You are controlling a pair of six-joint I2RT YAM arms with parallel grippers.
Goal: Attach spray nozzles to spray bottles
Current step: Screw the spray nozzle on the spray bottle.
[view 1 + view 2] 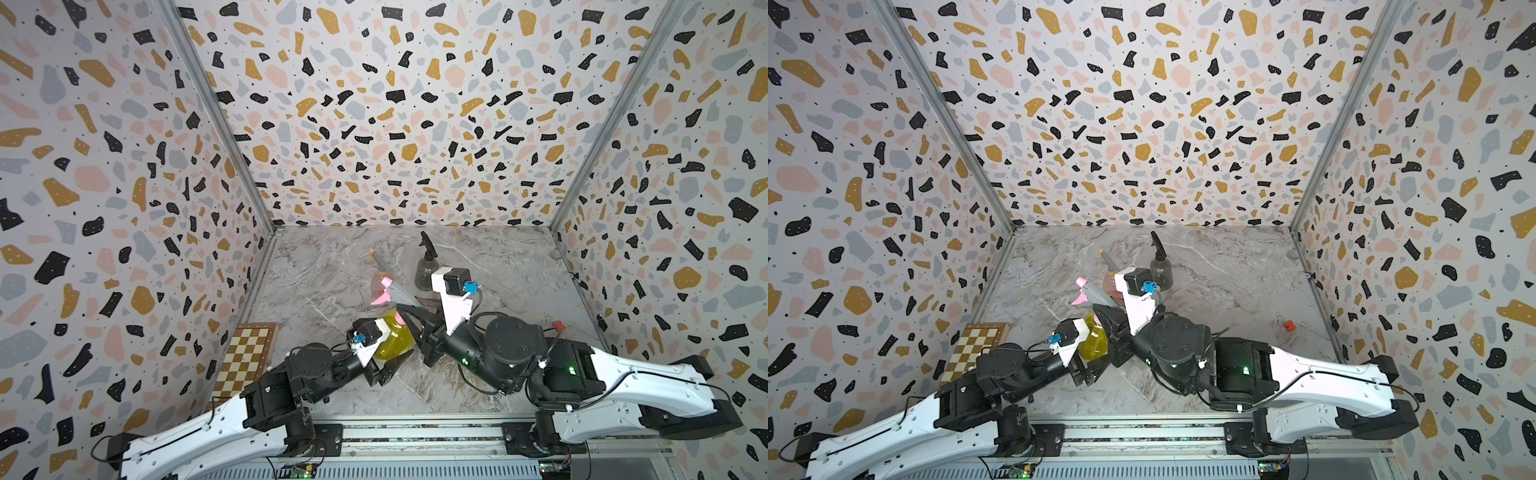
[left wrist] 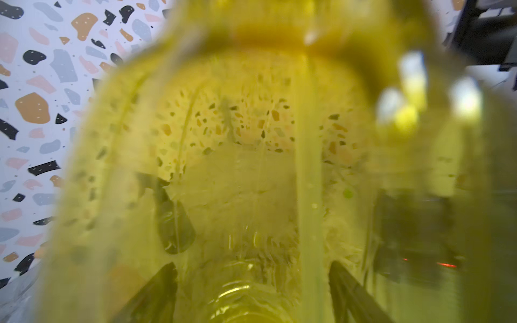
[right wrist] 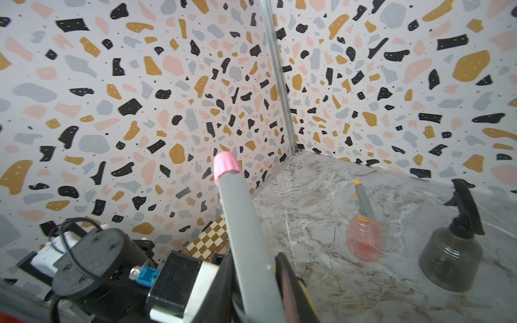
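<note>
The rounded yellow translucent bottle is clamped in your left claw; your right claw grips the grey-and-pink trigger nozzle seated on its neck. Hold firm, twist it on straight.

The table has a grey, marble-veined top and is walled on three sides. Toward its back middle stand two bottles, upright, near each other but apart. The pink bottle carries a grey nozzle with an orange tip. To its right, the dark bottle carries a black nozzle. A chessboard lies flat along the left edge, beside the wall. A small orange piece lies near the right edge, well apart from the bottles.
</note>
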